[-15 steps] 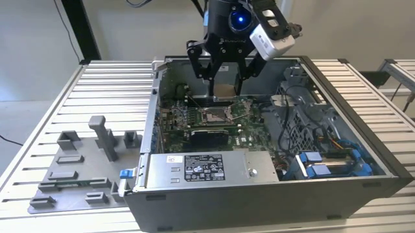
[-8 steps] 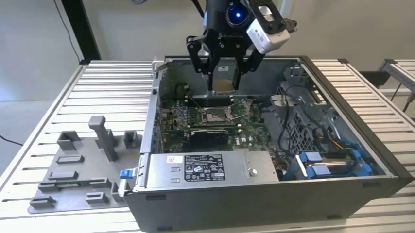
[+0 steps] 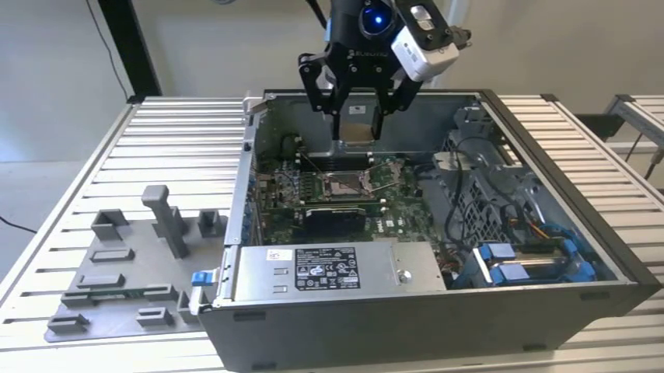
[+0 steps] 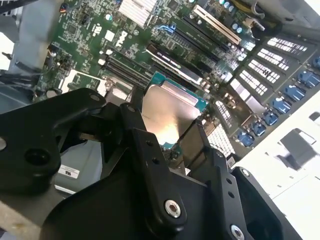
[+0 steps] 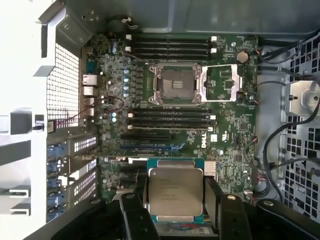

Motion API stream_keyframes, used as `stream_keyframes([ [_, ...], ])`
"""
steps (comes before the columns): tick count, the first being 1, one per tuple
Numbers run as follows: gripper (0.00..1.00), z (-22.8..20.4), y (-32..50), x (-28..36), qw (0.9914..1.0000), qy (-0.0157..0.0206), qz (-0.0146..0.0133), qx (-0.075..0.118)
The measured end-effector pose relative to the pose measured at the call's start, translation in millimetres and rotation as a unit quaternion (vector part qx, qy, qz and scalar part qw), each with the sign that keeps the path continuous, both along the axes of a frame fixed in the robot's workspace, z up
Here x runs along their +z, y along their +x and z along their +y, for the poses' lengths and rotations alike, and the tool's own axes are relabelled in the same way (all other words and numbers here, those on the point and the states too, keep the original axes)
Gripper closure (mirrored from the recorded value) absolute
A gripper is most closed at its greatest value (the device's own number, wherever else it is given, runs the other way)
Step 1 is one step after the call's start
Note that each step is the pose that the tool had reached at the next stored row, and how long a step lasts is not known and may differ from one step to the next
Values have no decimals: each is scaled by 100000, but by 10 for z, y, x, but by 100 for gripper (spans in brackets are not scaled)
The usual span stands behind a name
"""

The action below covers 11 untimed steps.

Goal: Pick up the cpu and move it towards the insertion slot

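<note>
A: What has the gripper [image 3: 357, 124] got hold of?

B: The cpu [image 3: 356, 132]. The two black fingers [image 5: 132, 210] are closed in against opposite edges of the chip, one on each side, in both wrist views. In the second wrist view the cpu [image 4: 167, 117] sits between the finger links with its metal top catching the light.

A: Which way is it facing?

B: In the first wrist view the cpu [image 5: 176, 189] shows its silvery lid to the camera, with a teal-green rim around it. It is close to square, so there is hardly a long axis to name; its edges run about parallel to the edges of the insertion slot [image 5: 176, 84].

A: And where is the slot from the gripper?

B: Below and ahead of the fingertips, on the green motherboard [image 3: 343, 194] inside the open computer case [image 3: 436, 311]. In the exterior view the chip hangs in the air above the insertion slot [image 3: 344, 183], well apart from it. The slot's metal frame is swung open beside the socket in the first wrist view
</note>
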State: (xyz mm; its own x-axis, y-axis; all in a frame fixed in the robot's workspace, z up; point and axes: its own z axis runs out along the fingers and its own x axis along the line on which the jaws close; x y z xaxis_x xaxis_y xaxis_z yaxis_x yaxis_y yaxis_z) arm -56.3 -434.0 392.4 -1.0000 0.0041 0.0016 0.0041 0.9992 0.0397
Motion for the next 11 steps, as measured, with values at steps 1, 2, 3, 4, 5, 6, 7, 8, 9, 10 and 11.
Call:
stream_keyframes([
  [1, 100, 2, 0, -2, 100000, 8, -3, -298],
  [2, 100, 3, 1, -4, 99998, 5, -5, -660],
  [3, 100, 8, 1, -6, 99995, -5, 2, -961],
  [4, 100, 20, 0, -6, 99994, -12, 6, -1116],
  [5, 100, 39, 1, -8, 99993, -10, 4, -1190],
  [6, 100, 57, 1, -9, 99992, -4, 1, -1267],
  [7, 100, 76, 1, -10, 99991, -1, 0, -1343],
  [8, 100, 95, 1, -11, 99990, 0, -3, -1417],
  [9, 100, 115, 2, -11, 99989, -6, 0, -1485],
  [10, 100, 136, 1, -12, 99988, -7, -1, -1539],
  [11, 100, 162, 2, -12, 99988, -7, -2, -1571],
])
